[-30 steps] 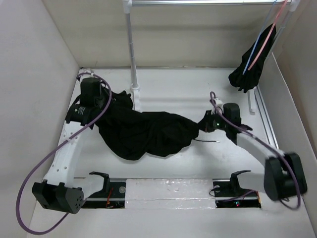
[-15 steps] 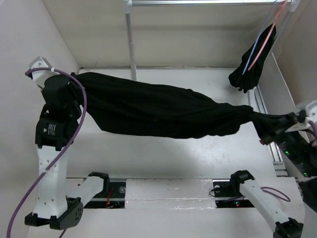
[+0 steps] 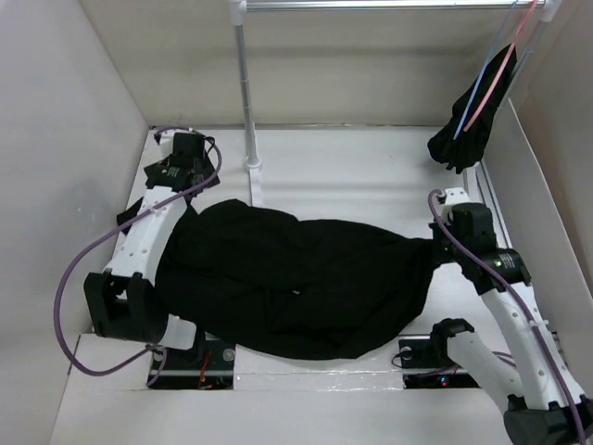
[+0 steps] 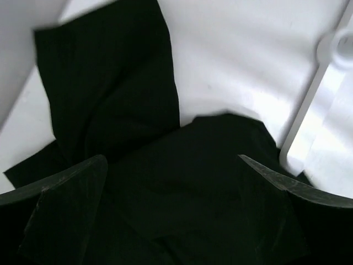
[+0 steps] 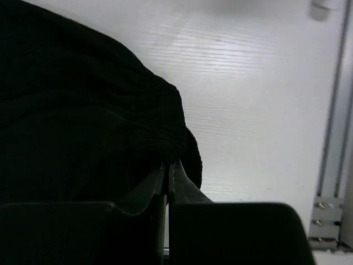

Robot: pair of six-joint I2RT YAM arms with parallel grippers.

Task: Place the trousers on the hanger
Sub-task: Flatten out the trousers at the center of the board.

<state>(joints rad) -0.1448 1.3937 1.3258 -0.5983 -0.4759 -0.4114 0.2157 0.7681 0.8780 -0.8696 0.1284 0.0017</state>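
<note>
The large black soft-fabric trousers (image 3: 296, 283) lay spread on the white counter (image 3: 352, 176), well apart from the thin light-blue wire hanger (image 3: 478, 85) hanging far right; the right claw (image 5: 167, 165) pinched their gathered edge, while the left claw (image 4: 172, 160) gaped empty above them and probably needed a firm hold before any lift.

A black garment (image 3: 460, 130) is hung by a pink hanger (image 3: 506, 57) from the rail (image 3: 389, 5) carried by a white post (image 3: 245, 93) on the counter (image 3: 352, 176).

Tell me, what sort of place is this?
Probably a robot test booth: left arm and right arm on a white-walled table, black trousers spread between them, clothes rail behind.
</note>
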